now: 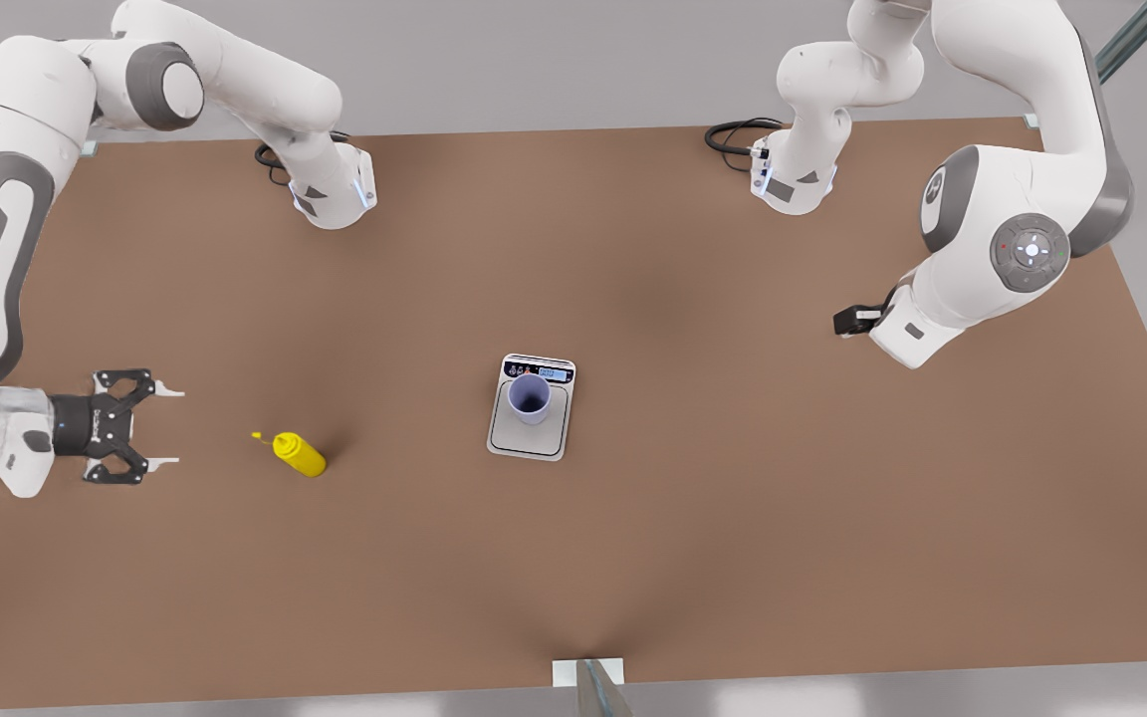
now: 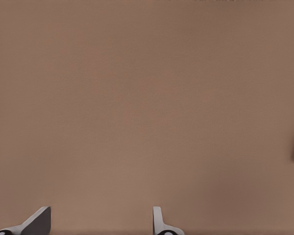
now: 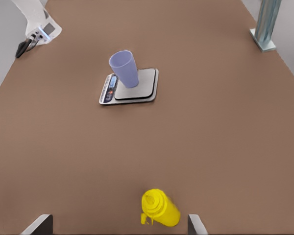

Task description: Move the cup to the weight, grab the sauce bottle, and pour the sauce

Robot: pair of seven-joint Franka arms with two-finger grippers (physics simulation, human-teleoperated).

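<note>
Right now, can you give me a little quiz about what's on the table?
1. True or false: the cup stands on the weight.
2. Which arm's end effector is closest to the sauce bottle? A) left B) right
3. Fill in: the fingers of the end effector nearest the bottle are ____ (open or shut).

Key:
1. True; the cup is upright on the grey plate.
2. B. The right end effector faces the bottle at the front view's left. The left end effector waits open at the front view's right.
3. Open, and not touching the bottle.
</note>
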